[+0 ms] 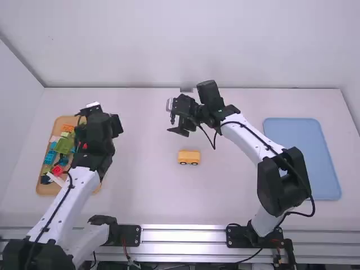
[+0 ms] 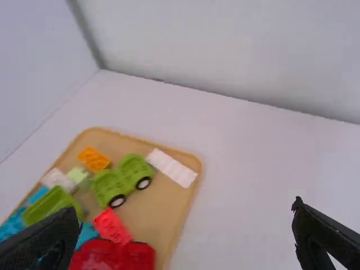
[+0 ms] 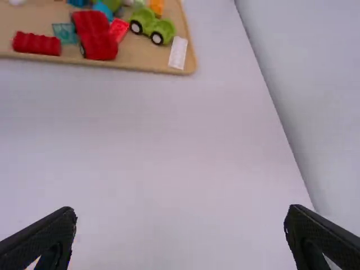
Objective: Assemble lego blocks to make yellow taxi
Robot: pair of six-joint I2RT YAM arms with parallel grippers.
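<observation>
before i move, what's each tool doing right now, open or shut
Left tool: open, holding nothing.
Right tool: open, holding nothing.

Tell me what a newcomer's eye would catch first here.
Likely the small yellow plastic block on wheels, near the middle of the white table. Next, the tan wooden tray of bright, multicoloured plastic blocks on the left, then the flat light-blue rectangular panel on the right.
</observation>
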